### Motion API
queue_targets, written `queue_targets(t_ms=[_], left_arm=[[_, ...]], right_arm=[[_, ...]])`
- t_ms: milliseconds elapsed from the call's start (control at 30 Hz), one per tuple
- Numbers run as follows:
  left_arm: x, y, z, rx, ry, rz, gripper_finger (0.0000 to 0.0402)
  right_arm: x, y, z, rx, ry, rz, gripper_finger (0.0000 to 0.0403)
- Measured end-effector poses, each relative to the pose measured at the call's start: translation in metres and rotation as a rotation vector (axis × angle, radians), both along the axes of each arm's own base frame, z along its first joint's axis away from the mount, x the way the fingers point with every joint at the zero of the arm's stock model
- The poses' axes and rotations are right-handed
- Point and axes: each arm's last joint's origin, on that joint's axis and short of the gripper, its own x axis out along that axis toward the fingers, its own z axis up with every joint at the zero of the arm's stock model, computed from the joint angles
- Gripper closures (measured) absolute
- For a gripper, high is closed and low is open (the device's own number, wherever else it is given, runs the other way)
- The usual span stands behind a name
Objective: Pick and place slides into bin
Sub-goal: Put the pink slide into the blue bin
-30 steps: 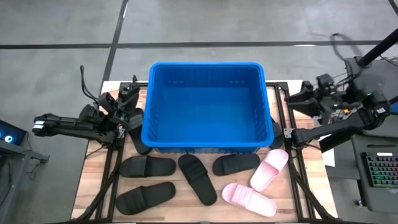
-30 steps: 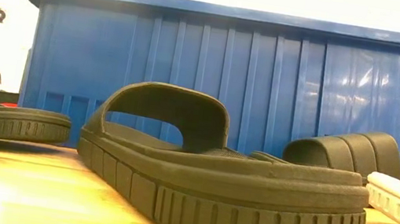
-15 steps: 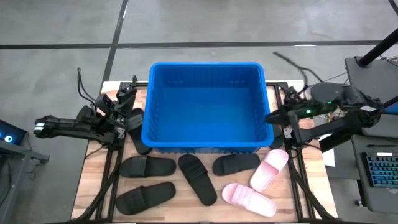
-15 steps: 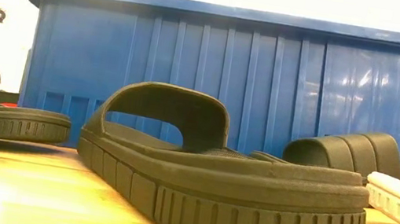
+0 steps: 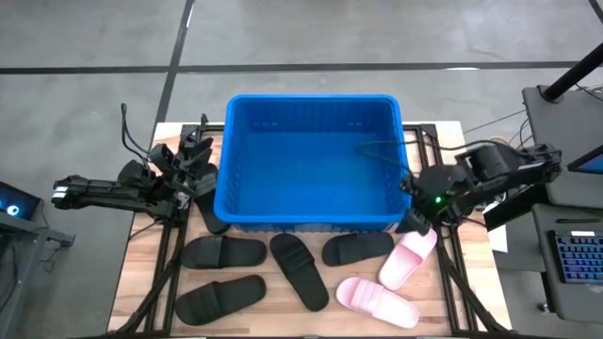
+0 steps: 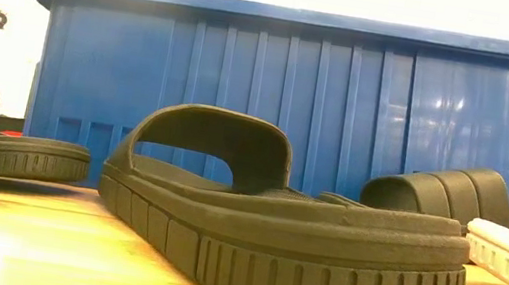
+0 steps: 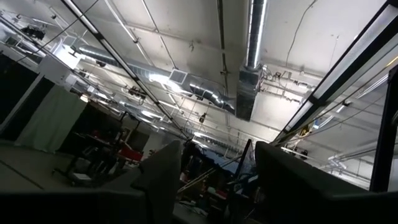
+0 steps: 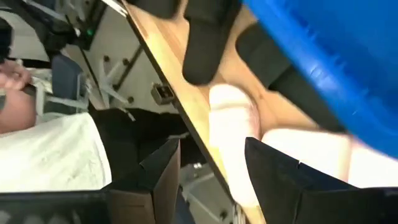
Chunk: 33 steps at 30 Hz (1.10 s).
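Near edge of the worktop: two pale pink slides, one lying flat and one angled up toward the bin's right corner, beside a row of black slides, namely the low left one, the one above it, the diagonal middle one and the one nearest the bin. In the low view the middle black slide fills the foreground, its ribbed sole edge and single wide strap plain to see. A seventh, black, lies half tucked along the bin's left wall.

Middle ground: the blue bin stands with nothing visible inside; no slide has yet been placed.

Right pincer hangs at the bin's right front corner, just above the angled pink slide; its wrist view shows the fingers standing apart with nothing between them.

Left pincer rests beside the bin's left wall, aimed upward; its fingers are likewise apart and hold nothing.

Handling, as judged: the slides look light, foam-like and somewhat flexible, with a matte, non-slippery surface and no fragility. The arched strap, or the sole edge, offers the surest hold; a pinch at the toe alone may let the slide droop or swing.
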Motion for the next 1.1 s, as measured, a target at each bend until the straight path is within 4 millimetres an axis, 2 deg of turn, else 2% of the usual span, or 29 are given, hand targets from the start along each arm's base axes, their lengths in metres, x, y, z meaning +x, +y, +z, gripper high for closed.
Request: queue_targets(t_ms=[267, 433, 633, 967, 1100], left_arm=[[0.000, 0.000, 0.000, -0.001, 0.002, 0.002, 0.0210], [0.000, 0.000, 0.000, -0.001, 0.005, 0.002, 0.0210], [0.000, 0.000, -0.001, -0.002, 0.006, 0.002, 0.0210], [0.000, 0.000, 0.000, -0.007, 0.003, -0.002, 0.0210], [0.000, 0.000, 0.000, -0.007, -0.001, -0.002, 0.0210]], right_arm=[[0.021, 0.037, -0.023, -0.001, 0.191, 0.035, 0.0232], [0.026, 0.061, -0.045, -0.055, 0.382, 0.034, 0.0232], [0.032, 0.088, -0.070, -0.137, 0.530, 0.054, 0.0232], [0.031, 0.116, -0.116, -0.465, 0.820, 0.070, 0.0232], [0.036, 0.124, -0.132, -0.550, 0.853, 0.075, 0.0232]])
